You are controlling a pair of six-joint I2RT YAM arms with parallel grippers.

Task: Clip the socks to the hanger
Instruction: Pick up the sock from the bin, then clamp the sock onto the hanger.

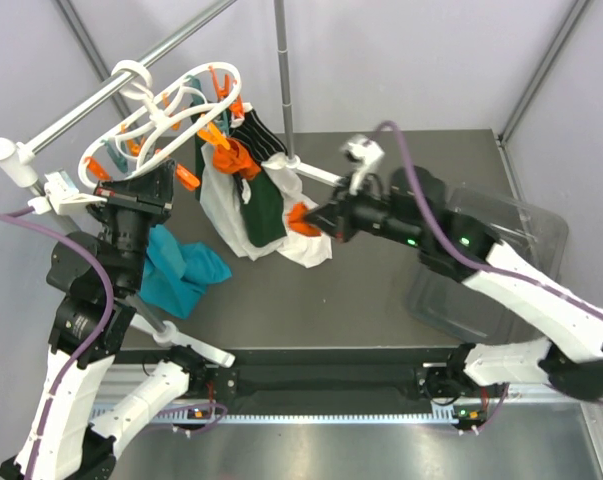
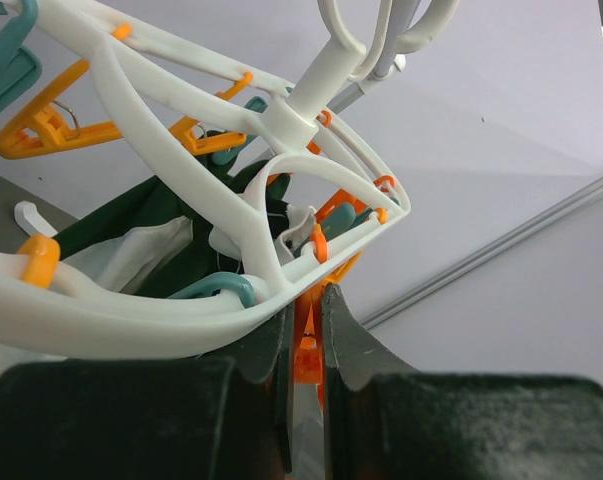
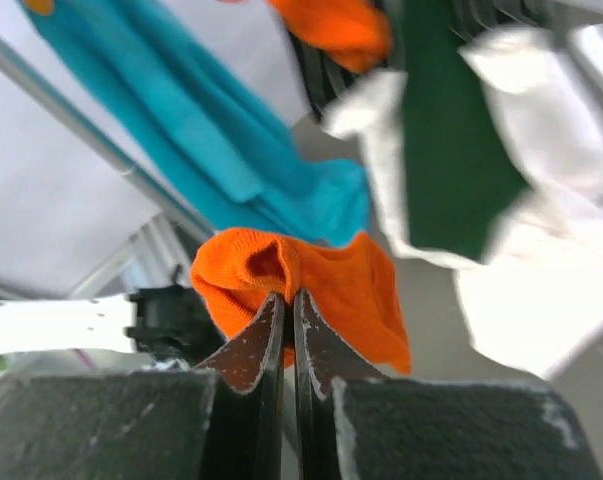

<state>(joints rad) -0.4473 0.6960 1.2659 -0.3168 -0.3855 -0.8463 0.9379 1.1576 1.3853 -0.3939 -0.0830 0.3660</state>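
Note:
The white oval hanger (image 1: 171,112) hangs from the rail at the upper left, with orange clips dangling from it. My left gripper (image 1: 181,182) is just under its ring (image 2: 161,325) and shut on one orange clip (image 2: 309,345). My right gripper (image 1: 321,222) is shut on an orange sock (image 3: 331,285) and holds it in the air beside the hanging cloths, where it also shows in the top view (image 1: 303,217). Another orange sock (image 1: 231,158) and a dark striped sock (image 1: 256,135) hang from the hanger.
White and dark-green cloths (image 1: 263,205) hang from the hanger above the table. A teal cloth (image 1: 186,265) hangs at the left. The grey rail (image 1: 101,95) and a vertical pole (image 1: 283,70) stand behind. A clear plastic bin (image 1: 501,250) sits at the right.

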